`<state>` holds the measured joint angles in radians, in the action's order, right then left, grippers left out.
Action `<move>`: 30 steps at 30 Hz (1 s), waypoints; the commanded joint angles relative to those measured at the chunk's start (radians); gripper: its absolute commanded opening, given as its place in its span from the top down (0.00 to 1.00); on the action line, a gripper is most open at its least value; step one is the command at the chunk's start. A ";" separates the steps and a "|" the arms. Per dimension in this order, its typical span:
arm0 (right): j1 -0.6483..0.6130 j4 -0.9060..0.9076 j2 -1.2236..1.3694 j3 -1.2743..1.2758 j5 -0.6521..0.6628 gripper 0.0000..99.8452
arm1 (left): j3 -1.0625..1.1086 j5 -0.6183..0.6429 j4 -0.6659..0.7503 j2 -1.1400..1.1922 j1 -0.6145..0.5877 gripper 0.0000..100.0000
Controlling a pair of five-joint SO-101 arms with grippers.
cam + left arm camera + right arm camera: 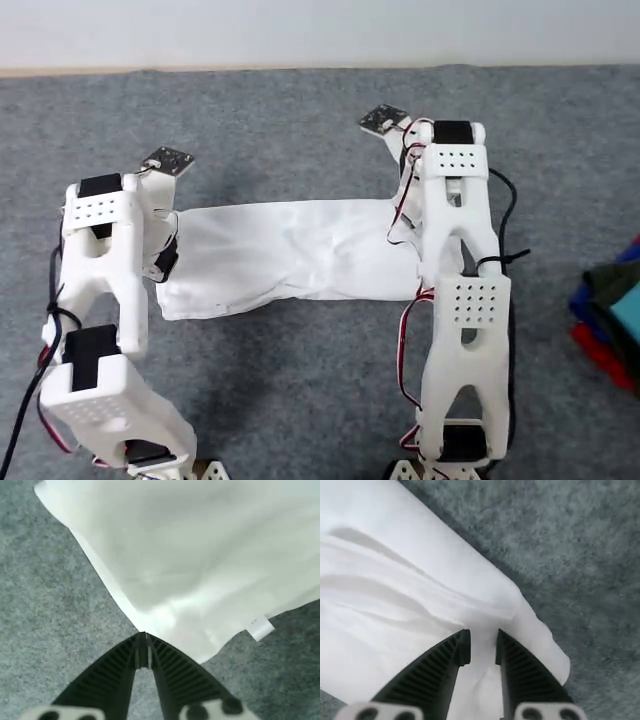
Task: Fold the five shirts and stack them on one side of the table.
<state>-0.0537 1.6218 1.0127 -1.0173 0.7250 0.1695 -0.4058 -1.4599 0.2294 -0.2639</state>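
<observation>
In the high view, the white shirt [290, 255] lies as a long band across the middle of the table [300, 110] and bars any low pass through mid-frame. The left arm [100, 260] stands over the shirt's left end and the right arm [455, 250] over its right end, so both ends are blocked. You have open grey table below the shirt between the two arms, and a wider open strip above it, up to the far edge. At the right edge sits a pile of coloured shirts [605, 310]; an open lane runs between it and the right arm.
</observation>
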 commanded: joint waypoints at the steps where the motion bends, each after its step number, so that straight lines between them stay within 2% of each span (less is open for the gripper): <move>1: -0.007 -0.030 -0.053 -0.049 0.005 0.87 | -0.005 0.000 0.012 -0.066 0.009 1.00; 16: -0.022 0.064 -0.163 -0.049 0.006 0.87 | -0.005 0.002 0.012 -0.066 0.009 1.00; 20: -0.027 0.165 -0.206 -0.048 0.005 0.87 | -0.007 0.002 0.012 -0.068 0.009 1.00; 24: -0.021 0.173 -0.272 -0.040 -0.046 0.89 | -0.015 0.003 0.009 -0.075 0.012 1.00; 28: -0.035 0.173 -0.364 0.046 -0.048 0.91 | -0.010 0.008 0.009 -0.150 0.041 1.00; 30: -0.033 0.173 -0.435 0.133 -0.049 0.91 | -0.018 0.060 0.018 -0.199 0.046 1.00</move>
<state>-0.0767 1.7522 0.7242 -0.9544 0.6851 0.1711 -0.4012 -1.4599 0.1373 -0.2317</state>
